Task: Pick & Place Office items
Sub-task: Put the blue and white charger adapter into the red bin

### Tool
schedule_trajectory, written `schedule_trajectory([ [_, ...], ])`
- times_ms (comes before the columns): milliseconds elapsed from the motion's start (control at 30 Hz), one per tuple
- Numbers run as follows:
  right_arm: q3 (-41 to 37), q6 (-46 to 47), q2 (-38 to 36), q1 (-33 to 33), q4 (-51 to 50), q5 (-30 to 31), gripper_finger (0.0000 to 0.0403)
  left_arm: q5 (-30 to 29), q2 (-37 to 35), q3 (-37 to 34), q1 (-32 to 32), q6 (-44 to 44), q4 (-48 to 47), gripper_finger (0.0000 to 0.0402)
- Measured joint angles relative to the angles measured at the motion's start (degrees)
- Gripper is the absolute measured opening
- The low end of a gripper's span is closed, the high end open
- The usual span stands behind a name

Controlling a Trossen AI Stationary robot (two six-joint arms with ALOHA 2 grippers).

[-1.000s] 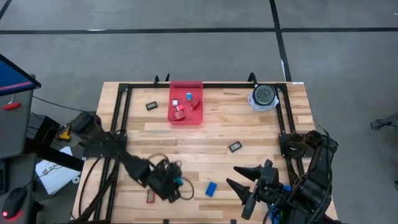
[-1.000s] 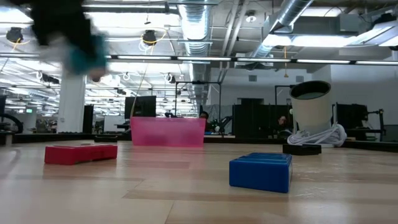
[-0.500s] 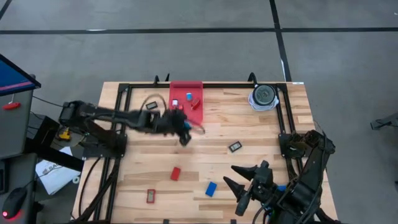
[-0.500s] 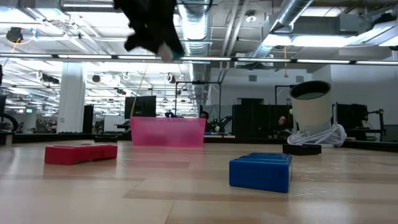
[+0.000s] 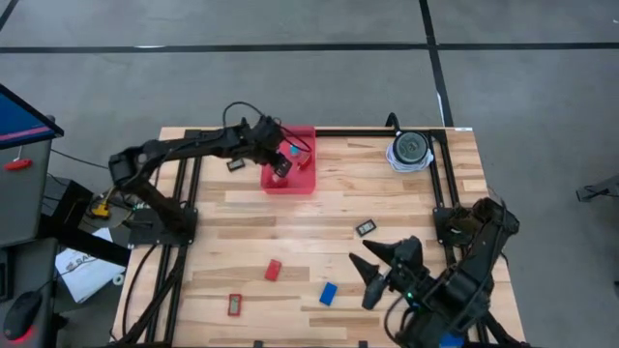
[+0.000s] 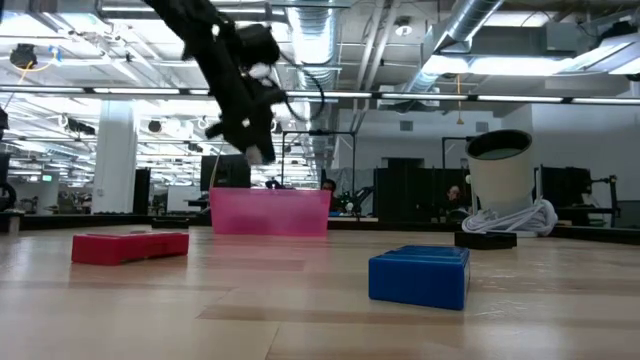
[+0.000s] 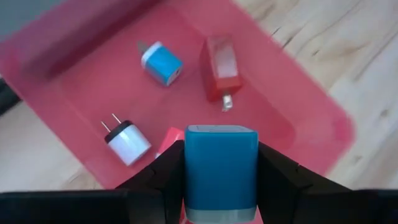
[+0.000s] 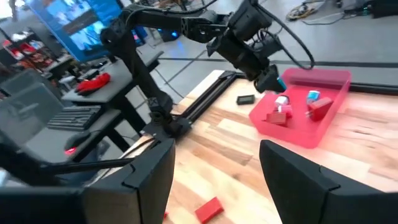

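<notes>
My left gripper (image 5: 280, 164) hangs over the red tray (image 5: 302, 184) at the table's far edge, shut on a blue block with a pale end (image 7: 221, 165). In the tray lie a blue-white cube (image 7: 160, 62), a red block (image 7: 221, 74), a white-and-black plug piece (image 7: 127, 140) and a red piece (image 7: 169, 138). On the bare wood lie a red block (image 5: 273, 270), a blue block (image 5: 329, 293), a flat red-edged rectangle (image 5: 234, 305) and two flat black rectangles (image 5: 366, 228) (image 5: 235, 164). My right gripper (image 5: 375, 273) waits open at the near right, holding nothing. My left gripper pinches the blue block by two opposite sides (image 7: 189, 171) between its two fingers (image 7: 163, 177). The fingers slant down from the table's left. The block is lifted clear, above the tray's floor, its far end pointing into the tray.
A round grey-and-white disc-like object (image 5: 410, 150) with a coiled white cord stands at the far right corner. A black frame (image 5: 189, 193) runs along the table's left, far and right edges. Bare wood lies between the tray and the loose pieces.
My left gripper has swung from the table's near left, across the middle, to the far edge over the red tray, carrying the blue block clear of the table and staying shut on it. The red block it had hidden now shows on the wood.
</notes>
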Motion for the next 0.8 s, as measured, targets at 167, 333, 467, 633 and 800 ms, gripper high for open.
schedule_trajectory([
  [167, 0.0, -0.3, -0.2, -2.5, 0.0, -0.4, 0.0228, 1.9, 5.7, 0.0, 0.6, 1.5, 4.1, 0.0138],
  [333, 0.0, -0.5, -0.8, -3.8, 0.0, -2.6, 0.0228, 1.9, 9.8, 0.0, 0.8, 1.7, 7.8, 0.0138],
  [467, 0.0, -0.9, -1.2, -4.4, 0.0, -3.4, 0.0228, 1.9, 11.2, 0.0, 2.0, 1.9, 10.2, 0.0138],
  [633, 0.0, -1.0, -1.6, -4.5, 0.0, -4.2, 0.0228, 2.4, 11.5, 0.0, 3.3, 2.8, 12.7, 0.0138],
  [800, 0.0, -1.4, -1.5, -4.5, 0.0, -4.7, 0.0228, 3.5, 11.6, 0.0, 4.3, 3.2, 13.0, 0.0138],
])
